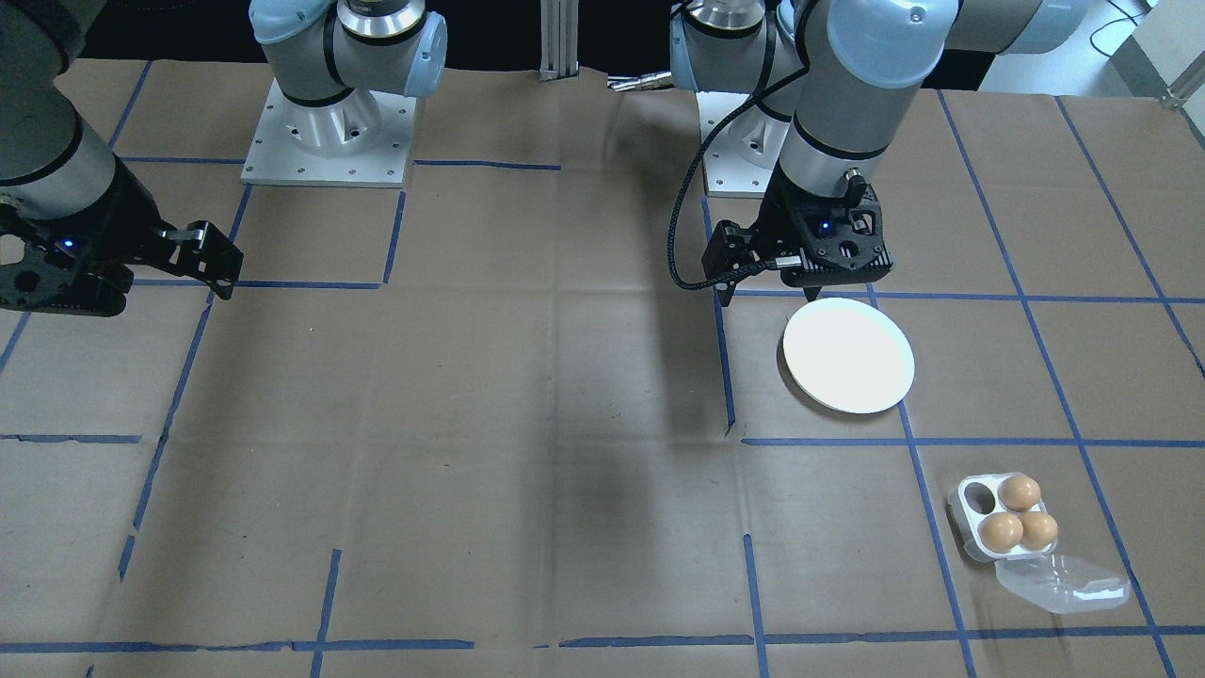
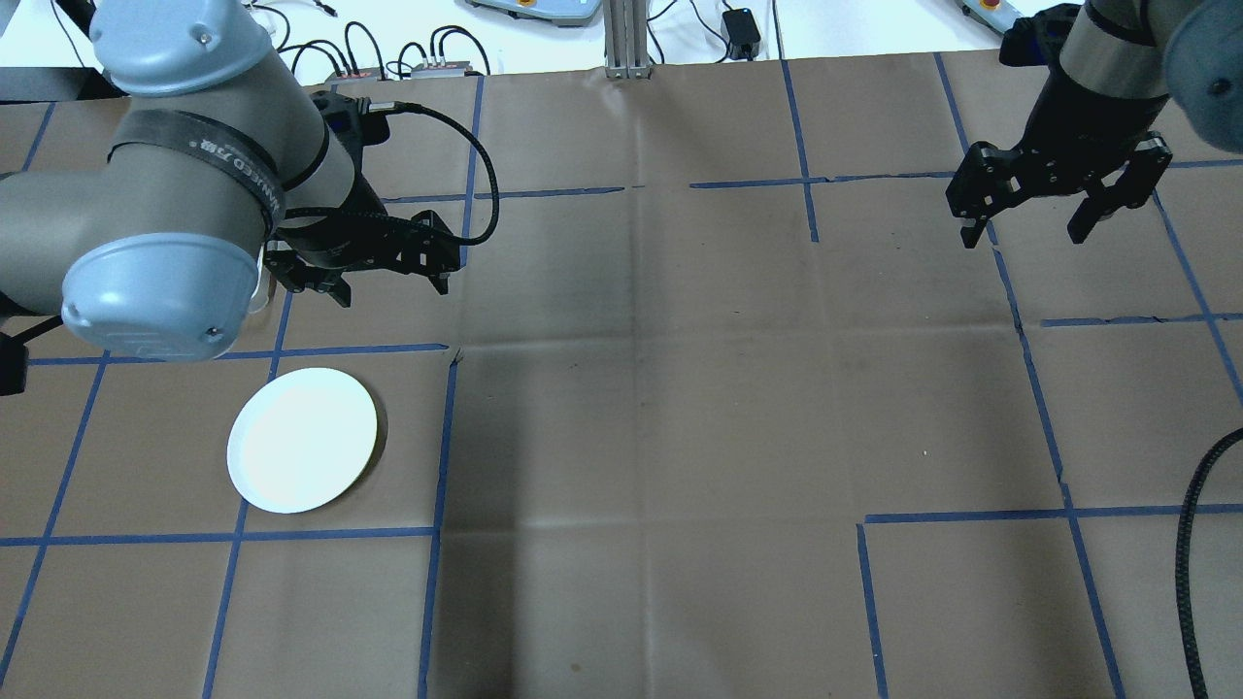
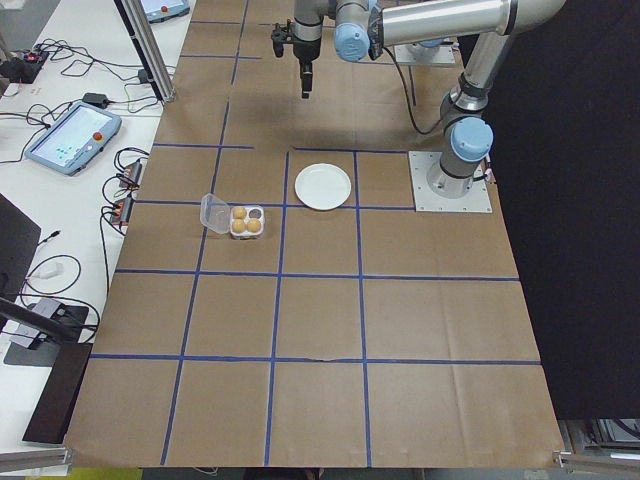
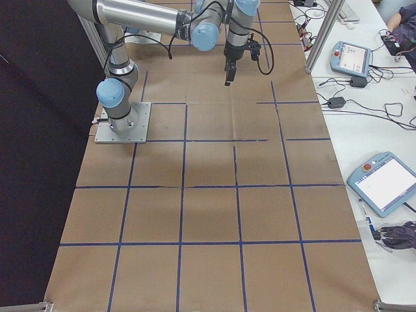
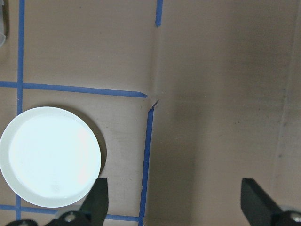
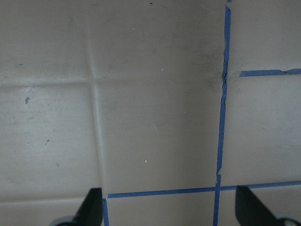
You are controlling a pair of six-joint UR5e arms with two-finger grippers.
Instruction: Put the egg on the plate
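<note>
Overhead and front-facing views oppose, sharing the plate (image 2: 302, 440).

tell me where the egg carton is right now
In the front-facing view the egg carton sits at lower right, on the robot's left side, beyond the plate.

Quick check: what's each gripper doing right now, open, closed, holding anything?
Left gripper: open, holding nothing.
Right gripper: open, holding nothing.

Robot lab: teach pendants (image 4: 387, 182), cables, taped grid table (image 4: 214, 214) (paper-covered).
</note>
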